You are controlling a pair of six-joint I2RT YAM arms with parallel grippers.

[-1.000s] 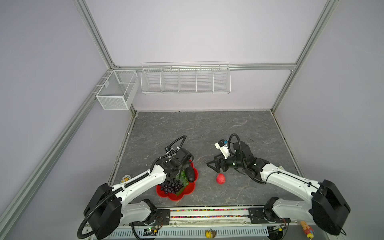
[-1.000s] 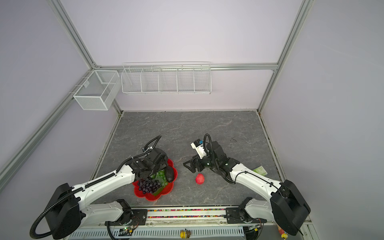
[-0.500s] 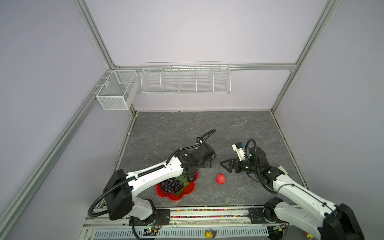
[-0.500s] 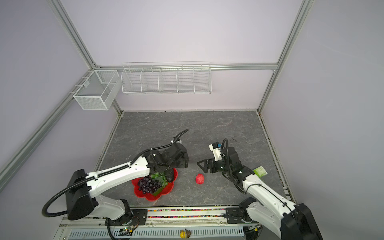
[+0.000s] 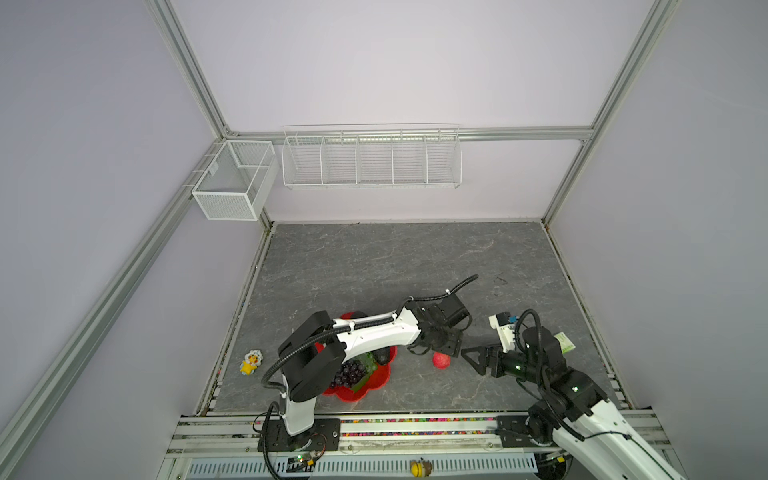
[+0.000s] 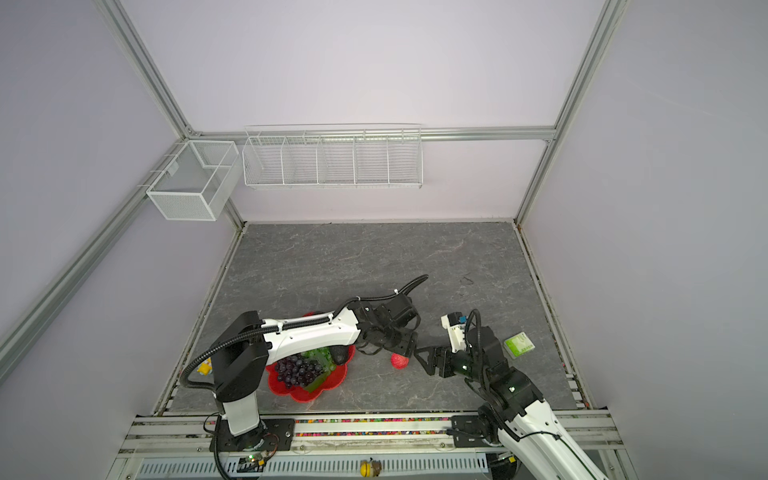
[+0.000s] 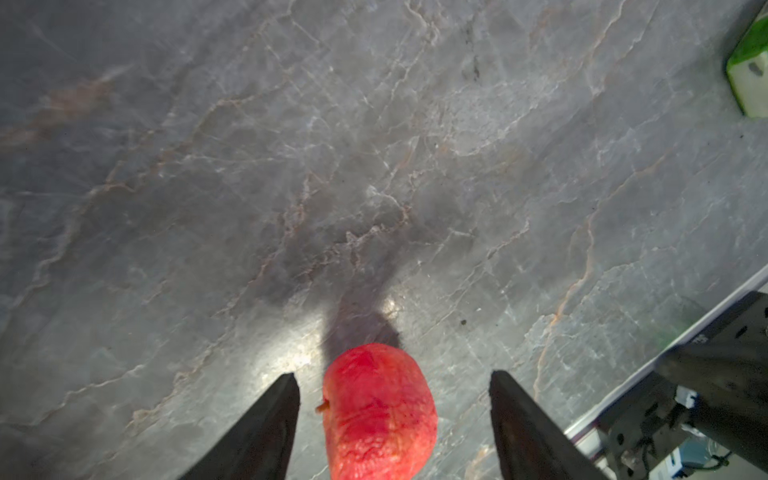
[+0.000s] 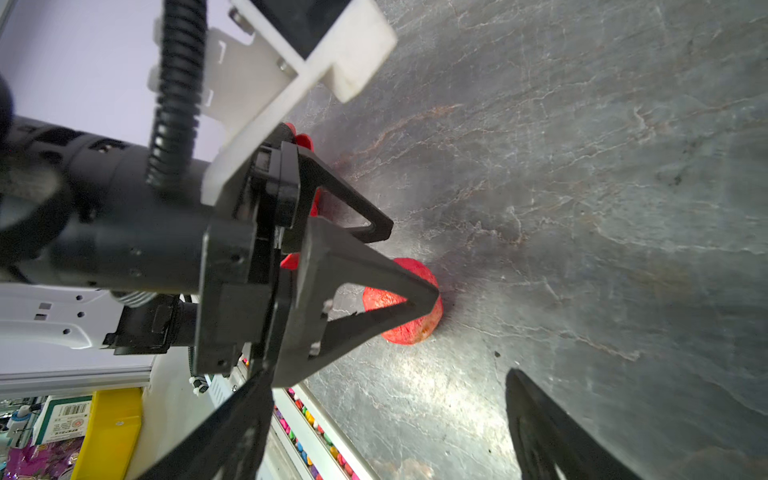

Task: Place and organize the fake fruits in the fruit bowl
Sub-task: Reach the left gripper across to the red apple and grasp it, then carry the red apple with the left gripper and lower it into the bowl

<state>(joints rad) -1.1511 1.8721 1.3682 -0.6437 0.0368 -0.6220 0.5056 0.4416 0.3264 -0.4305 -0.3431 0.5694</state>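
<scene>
Grey marbled tabletop carries the red-pink fruit between the parted jaws of the left gripper, while the right gripper hovers nearby, likewise spread apart.

Tabletop: dk grey slab w/ pale marble veining, metal rails along edges. Everything on it sits twd the near edge.
- Red flower-shaped fruit bowl: L of centre, flat on slab, partly hidden in both top views.
- Small red-pink round fruit: on bare slab just R of bowl, not touching it.
- Yellow toy figure: nr L edge, well apart from bowl.
- Green/white packet: nr R edge.
- Small dark mark: farther back, R side; too small to ID.
</scene>
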